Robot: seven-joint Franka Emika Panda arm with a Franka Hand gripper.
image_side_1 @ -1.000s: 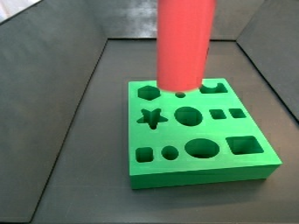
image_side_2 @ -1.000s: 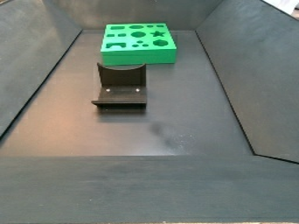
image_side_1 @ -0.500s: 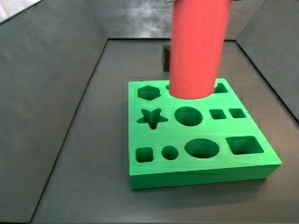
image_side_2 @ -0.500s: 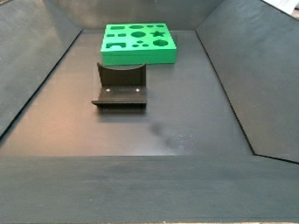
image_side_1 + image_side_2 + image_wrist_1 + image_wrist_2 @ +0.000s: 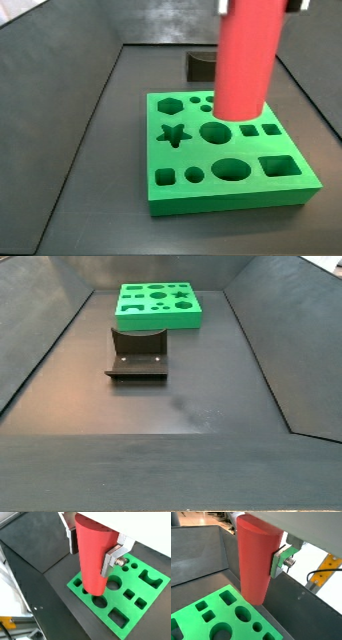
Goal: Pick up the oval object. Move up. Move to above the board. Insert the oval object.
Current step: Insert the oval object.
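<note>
You've got 1 oval object [image 5: 91, 559], 1 board [image 5: 227, 195], 1 fixture [image 5: 138, 355] and 1 gripper [image 5: 93, 543] in view. The gripper is clamped on the oval object's upper part: in both wrist views a silver finger [image 5: 280, 560] presses its side. The peg hangs upright above the board, lower end clear of the top face in a side view [image 5: 250, 60]. The board lies flat on the dark floor [image 5: 187, 406], just behind the fixture. Versus 0.5 s ago, the peg has shifted right across the board, now over the right-hand holes, uncovering the small round holes at the top middle.
</note>
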